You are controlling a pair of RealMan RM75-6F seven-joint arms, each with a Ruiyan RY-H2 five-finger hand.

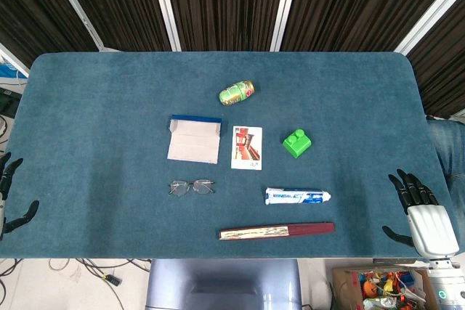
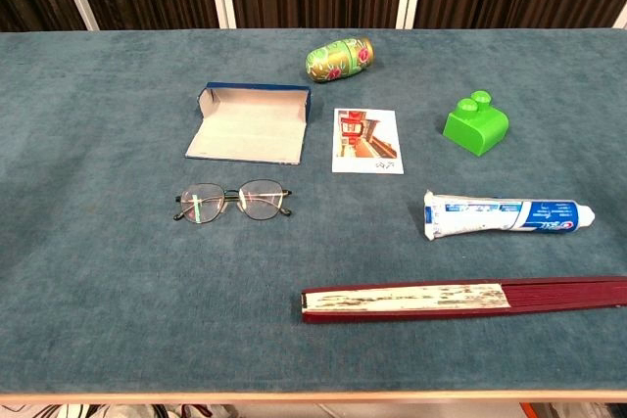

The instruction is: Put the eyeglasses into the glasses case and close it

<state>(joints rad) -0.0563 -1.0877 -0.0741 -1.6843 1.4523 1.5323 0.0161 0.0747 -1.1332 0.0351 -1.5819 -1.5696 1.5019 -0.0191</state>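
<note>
On the table (image 1: 87, 107), the glasses (image 2: 233, 201) were laid just before the opened case (image 2: 251, 124); both hands (image 1: 11, 197) (image 1: 421, 212) were kept at the edges, fingers spread, nothing held.

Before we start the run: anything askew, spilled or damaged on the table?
Nothing stands out. The glasses case lies open, the eyeglasses sit folded just in front of it, apart from it. Left hand and right hand rest at the table edges.

Bright, even overhead light in both views; shadows soft and short, everything sharp, slight bowing at the head view's edges.
</note>
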